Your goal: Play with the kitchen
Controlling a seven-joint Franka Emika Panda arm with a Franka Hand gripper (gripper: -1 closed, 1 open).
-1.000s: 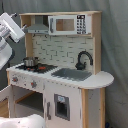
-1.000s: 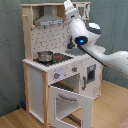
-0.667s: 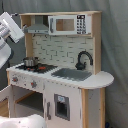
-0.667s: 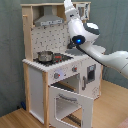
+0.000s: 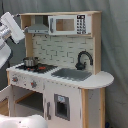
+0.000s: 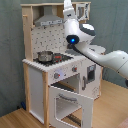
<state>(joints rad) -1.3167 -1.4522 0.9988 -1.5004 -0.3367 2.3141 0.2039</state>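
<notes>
With the arm's end effector (image 6: 68,6) raised by the hood of the kitchen (image 5: 60,65), its opening impossible to tell, I'd worry a careless swing could clip the hood or knock the little pot (image 6: 45,56) off the hob.

Kitchen (image 5: 60,75) standing on the floor (image 6: 20,117). On its hob, toward the first exterior view's left, a pot (image 5: 30,61); to the first exterior view's right of that, sink (image 5: 71,74) with faucet (image 5: 83,59) behind. Above, microwave (image 5: 70,24), hood (image 5: 36,28) beside it. Below, oven door (image 6: 72,104) hanging open in the second exterior view. Arm (image 6: 97,52) reaching across before the upper shelf.
</notes>
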